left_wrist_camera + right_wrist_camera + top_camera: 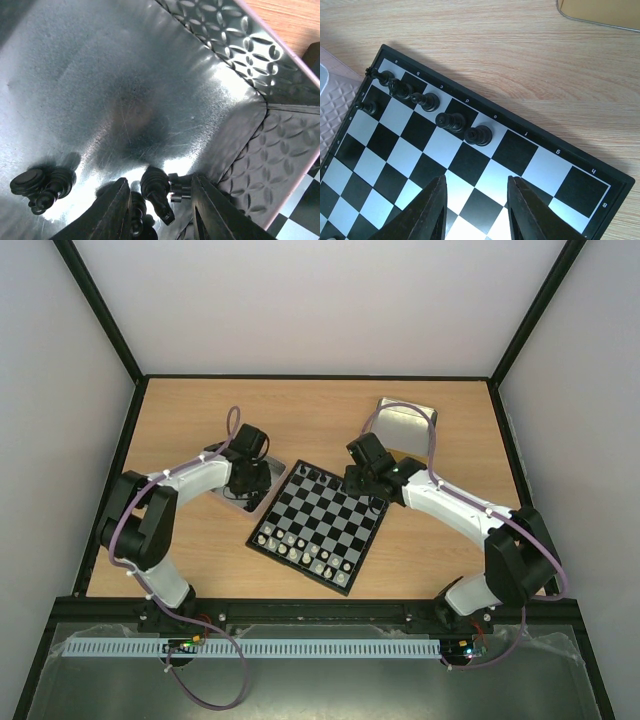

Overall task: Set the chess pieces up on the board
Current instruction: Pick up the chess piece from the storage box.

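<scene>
The board [335, 515] lies between my arms. Several black chess pieces [451, 121] stand along its far edge row, and one more [368, 106] stands in the row in front of them. My right gripper [476, 179] hovers open over the board [520, 150], near those pieces, with nothing between its fingers. My left gripper [159, 179] is down in the left metal tray [125, 75], open around a black chess piece [155, 187] that lies on its side. Another black piece [135, 210] sits against the left finger, and more [37, 185] lie to the left. From above, the left gripper [245, 485] and right gripper [358, 480] flank the board's far end.
Pale pieces [300, 550] line the board's near rows. A second metal tray [405, 425] sits at the back right, its rim [600, 12] showing in the right wrist view. The left tray's patterned wall [240, 60] rises close to the right finger. Black frame rails border the table.
</scene>
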Action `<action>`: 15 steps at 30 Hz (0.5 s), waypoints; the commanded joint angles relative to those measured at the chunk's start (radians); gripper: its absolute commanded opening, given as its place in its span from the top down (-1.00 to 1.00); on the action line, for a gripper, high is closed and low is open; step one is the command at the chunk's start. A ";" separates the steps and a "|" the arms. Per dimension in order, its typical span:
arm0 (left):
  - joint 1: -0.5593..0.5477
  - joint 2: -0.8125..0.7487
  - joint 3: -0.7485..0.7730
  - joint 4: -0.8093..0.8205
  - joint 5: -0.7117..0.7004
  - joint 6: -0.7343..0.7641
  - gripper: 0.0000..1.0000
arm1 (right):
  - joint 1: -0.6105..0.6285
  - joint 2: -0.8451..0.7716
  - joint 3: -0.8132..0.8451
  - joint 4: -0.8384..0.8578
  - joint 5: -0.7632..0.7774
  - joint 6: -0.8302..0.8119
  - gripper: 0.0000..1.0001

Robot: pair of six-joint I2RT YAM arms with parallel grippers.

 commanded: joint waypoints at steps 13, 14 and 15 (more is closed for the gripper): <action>0.003 0.060 0.014 -0.030 0.027 0.017 0.72 | -0.004 -0.037 -0.021 0.026 0.021 0.014 0.36; 0.003 0.059 0.013 -0.028 0.025 0.016 0.74 | -0.003 -0.038 -0.021 0.026 0.022 0.014 0.36; 0.003 0.056 0.012 -0.025 0.019 0.016 0.80 | -0.002 -0.040 -0.023 0.026 0.022 0.016 0.36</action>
